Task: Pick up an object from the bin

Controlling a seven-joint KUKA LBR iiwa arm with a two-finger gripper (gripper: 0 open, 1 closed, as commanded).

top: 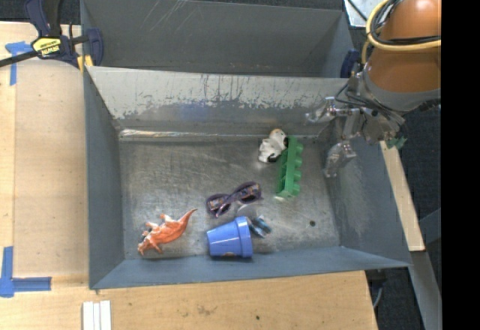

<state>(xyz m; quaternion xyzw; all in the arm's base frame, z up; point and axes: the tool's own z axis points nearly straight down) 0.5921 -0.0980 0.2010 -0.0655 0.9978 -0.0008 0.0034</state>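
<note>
Jaws hanging over bin (pixel 105 171) right slope, just right of green block (pixel 289 167) - cannot tell how far open, nothing seen in them. Green block lying nearest, touching white toy (pixel 272 146). Sunglasses (pixel 234 199), blue cup (pixel 229 238), orange dinosaur (pixel 166 231) lying apart toward front - leaving room for descent.

Bin (pixel 101 186): loose things on its floor.
Brick strip (pixel 290 167): right of centre, running front to back.
Small figure (pixel 273 146): just beside strip's rear left.
Sunglasses (pixel 234 199): left of strip's front end.
Cup (pixel 230 238): on its side, before Sunglasses.
Toy lizard (pixel 166 229): left of Cup.
Gripper (pixel 339 156): right of strip, apart.
</note>
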